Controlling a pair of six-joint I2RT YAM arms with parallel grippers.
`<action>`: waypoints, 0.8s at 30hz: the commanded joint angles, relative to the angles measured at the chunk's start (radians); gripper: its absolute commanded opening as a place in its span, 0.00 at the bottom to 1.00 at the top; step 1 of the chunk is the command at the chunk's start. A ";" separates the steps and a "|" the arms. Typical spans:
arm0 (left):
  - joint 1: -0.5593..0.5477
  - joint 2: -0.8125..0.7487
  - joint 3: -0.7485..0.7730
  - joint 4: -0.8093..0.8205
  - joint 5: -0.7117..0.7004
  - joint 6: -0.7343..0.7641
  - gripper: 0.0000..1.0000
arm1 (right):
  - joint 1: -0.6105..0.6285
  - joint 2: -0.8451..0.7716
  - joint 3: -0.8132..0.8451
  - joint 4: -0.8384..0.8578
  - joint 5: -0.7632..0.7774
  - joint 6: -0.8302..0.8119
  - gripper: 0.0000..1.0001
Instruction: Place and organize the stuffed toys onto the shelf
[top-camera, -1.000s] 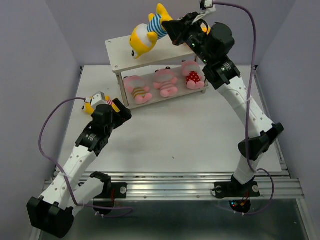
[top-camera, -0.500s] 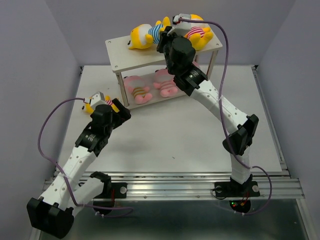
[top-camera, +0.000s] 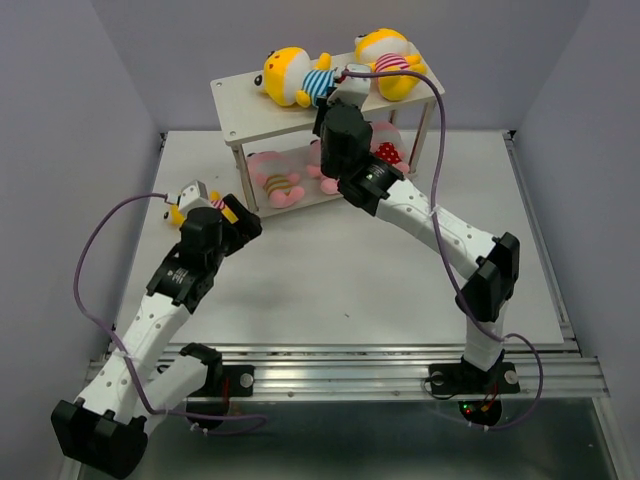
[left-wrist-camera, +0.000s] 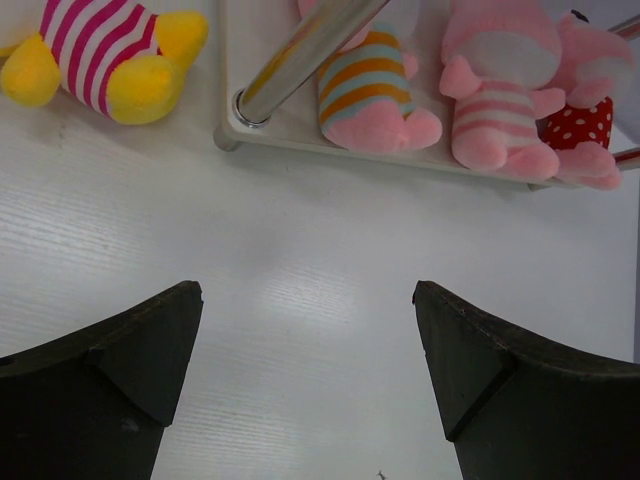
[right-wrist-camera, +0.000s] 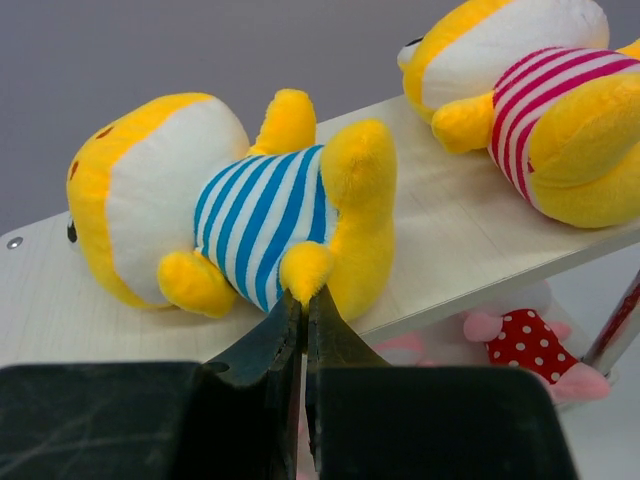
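Note:
The off-white shelf (top-camera: 238, 103) stands at the back of the table. A yellow toy in a blue-striped shirt (top-camera: 295, 78) lies on its top board, beside a yellow toy in a pink-striped shirt (top-camera: 388, 62). My right gripper (right-wrist-camera: 305, 293) is shut on a yellow limb of the blue-striped toy (right-wrist-camera: 240, 215). Three pink toys lie on the lower board (left-wrist-camera: 375, 90) (left-wrist-camera: 495, 90) (left-wrist-camera: 580, 130). A third yellow toy, pink-striped (left-wrist-camera: 100, 55), lies on the table left of the shelf. My left gripper (left-wrist-camera: 308, 300) is open and empty above the table, short of the shelf.
The shelf's front-left leg (left-wrist-camera: 300, 45) stands between the loose yellow toy and the pink toys. The walls of the enclosure stand close on the left, the right and the back. The white table top (top-camera: 400, 270) stretches in front of the shelf.
My right gripper has swung left and down with the blue-striped toy, which now lies on the top board instead of hanging above it. The left arm has barely moved.

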 joint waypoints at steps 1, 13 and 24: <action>0.005 -0.046 0.072 0.019 0.024 0.007 0.99 | 0.017 -0.076 0.010 0.017 0.051 0.043 0.01; 0.006 -0.027 0.307 0.046 0.076 0.033 0.99 | 0.017 -0.064 0.058 -0.119 -0.026 0.131 0.19; 0.011 0.319 0.725 0.058 0.200 0.050 0.99 | 0.017 -0.174 -0.022 -0.121 -0.198 0.137 0.75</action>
